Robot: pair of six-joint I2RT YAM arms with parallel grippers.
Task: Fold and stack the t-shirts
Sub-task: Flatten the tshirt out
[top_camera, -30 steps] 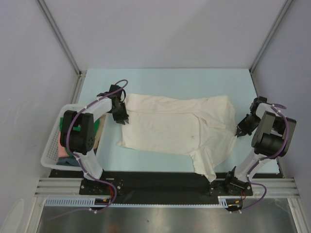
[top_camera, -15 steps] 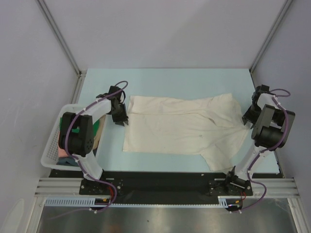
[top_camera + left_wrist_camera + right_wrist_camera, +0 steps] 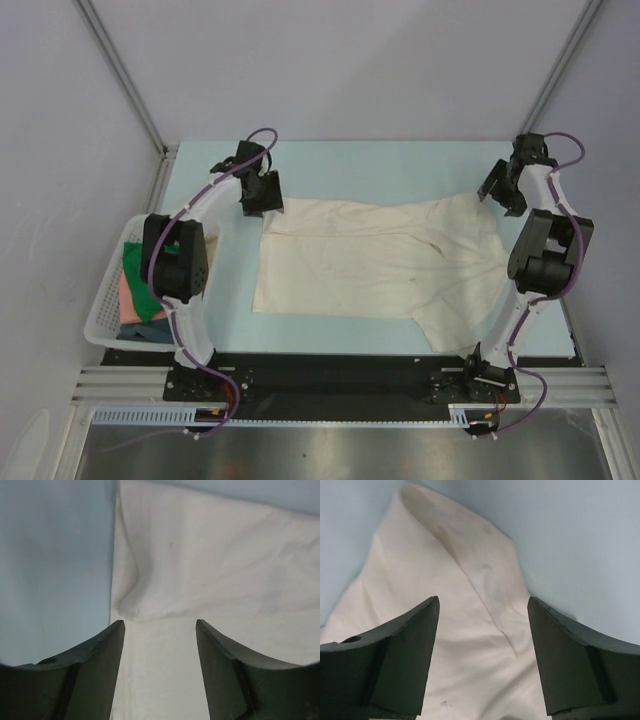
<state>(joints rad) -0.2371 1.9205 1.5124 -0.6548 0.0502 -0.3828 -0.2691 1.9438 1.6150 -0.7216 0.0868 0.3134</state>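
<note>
The left gripper (image 3: 262,194) has its 2 fingers spread wide with nothing between them. It hangs over the far left corner of the cream t-shirt (image 3: 370,260). In the left wrist view, the cloth's side edge runs straight down beside the bare table (image 3: 380,165).

The right gripper (image 3: 497,188) is likewise parted and empty, above the shirt's far right corner. There the cloth narrows to a rounded tip with table on both sides.

The shirt lies across the middle of the table with its far side folded over, with 1 sleeve reaching toward the near edge on the right. A broad band of table lies open beyond its far edge, and a strip lies open on its left. On its right, the right arm crosses the cloth's edge.

Past the left strip, a white basket (image 3: 103,305) holds a green t-shirt (image 3: 140,275) and a pink t-shirt (image 3: 124,298).

Both arms stretch far forward from their bases. The left arm passes along the basket's inner side, and the right arm runs up the table's right edge.
</note>
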